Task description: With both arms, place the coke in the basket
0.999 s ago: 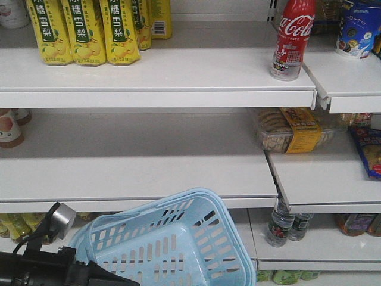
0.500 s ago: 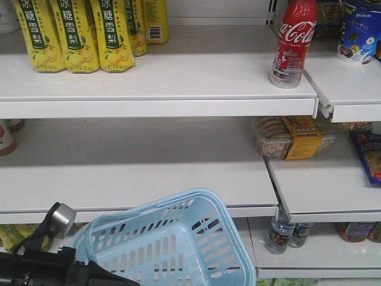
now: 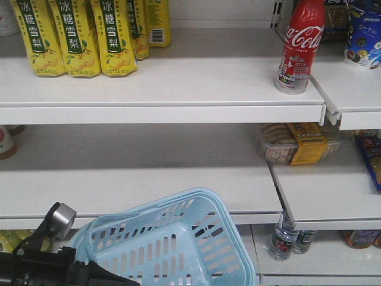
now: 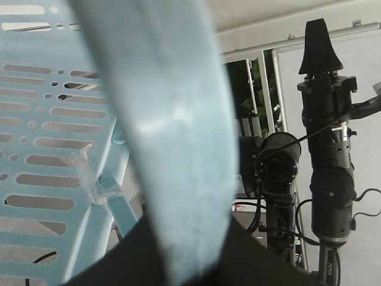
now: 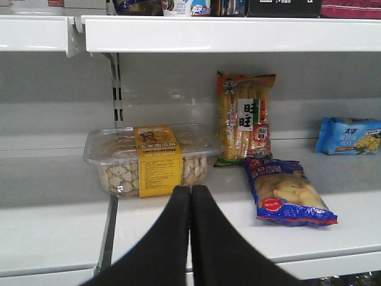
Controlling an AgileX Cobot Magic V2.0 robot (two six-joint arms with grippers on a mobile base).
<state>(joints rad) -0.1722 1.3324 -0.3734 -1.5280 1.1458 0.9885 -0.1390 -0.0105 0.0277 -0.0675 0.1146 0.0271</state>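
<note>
Two tools going here: my left tool point(image 3: 98, 275) is clamping onto the basket point(image 3: 172, 253), holding it tilted below the shelves. My right tool point(image 5: 190, 189) is sitting pinched closed on nothing, pointing at the middle shelf point(image 5: 59, 226). Further back, the coke point(image 3: 302, 47) is standing upright at the right end of the upper shelf point(image 3: 178, 77), well apart from both. I'm guessing it's stiff, smooth, kinda slippery and tippy, so I'm planning on grabbing mid-body, around the narrow waist.

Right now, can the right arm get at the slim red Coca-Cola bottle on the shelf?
Probably not yet: the right gripper is shut and faces the white shelf below the slim red Coca-Cola bottle.
</note>
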